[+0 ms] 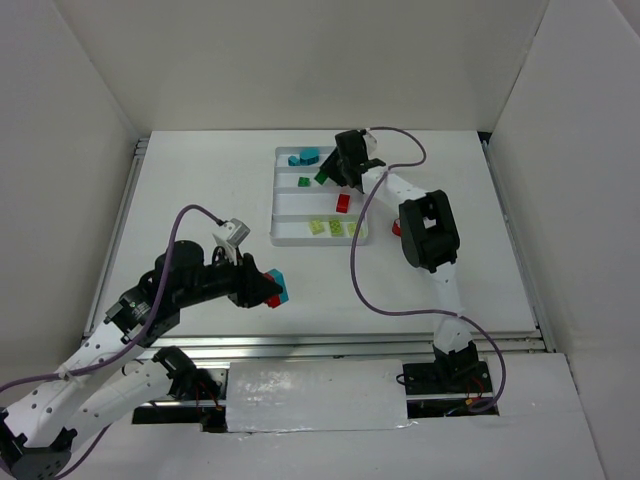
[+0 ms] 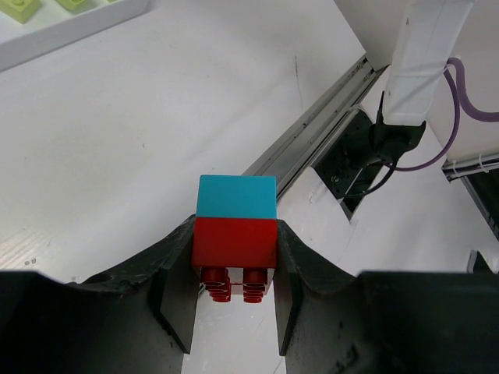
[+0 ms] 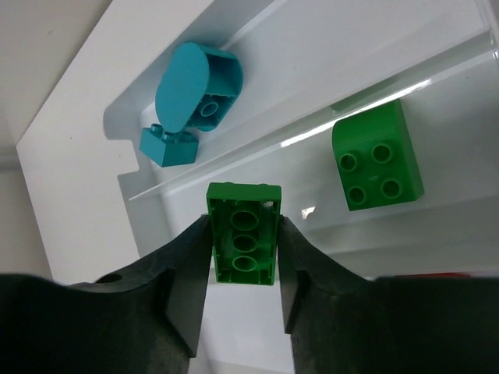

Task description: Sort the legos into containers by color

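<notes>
My left gripper (image 1: 266, 289) is shut on a red lego (image 2: 234, 243) with a teal lego (image 2: 236, 196) stuck to it, held above the table well in front of the white tray (image 1: 283, 236). Over the tray's far part, my right gripper (image 1: 333, 177) is shut on a dark green lego (image 3: 243, 232), underside showing. The far container holds teal legos (image 3: 199, 86). In the container beside it lies a green lego (image 3: 376, 164). The third has a red lego (image 1: 343, 203), and the nearest has yellow-green legos (image 1: 335, 228).
A red piece (image 1: 397, 228) sits on the table just right of the tray, partly behind the right arm. White walls enclose the table on the left, back and right. A metal rail (image 2: 312, 132) runs along the near table edge.
</notes>
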